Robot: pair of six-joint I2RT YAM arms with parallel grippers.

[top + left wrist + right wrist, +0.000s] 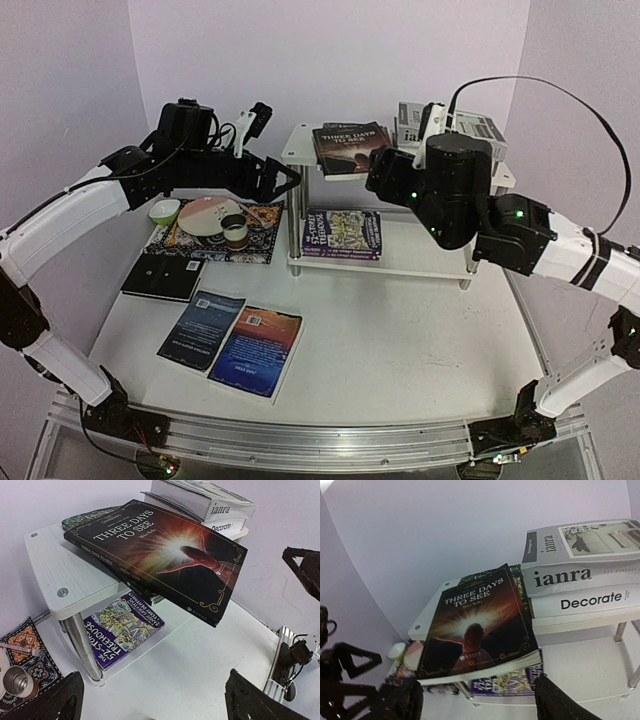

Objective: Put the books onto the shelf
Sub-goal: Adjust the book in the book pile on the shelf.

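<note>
Four books lie on the shelf's [302, 140] top board. Dark "Three Days to See" [160, 555] sits askew on a green book [92, 516], one corner overhanging the front edge. Beside it, grey-white "ianra" [580, 560] is stacked on white "Decorate" [590, 600]. A purple Treehouse paperback [120, 630] lies flat on the lower board. On your bench [400, 340], front left, lie a black book [163, 277], a blue book [203, 328] and a blue-and-orange book [256, 348]. Your left pincer [154, 680] and right pincer [476, 680] both stand apart, holding nothing, close to the shelf.
</note>
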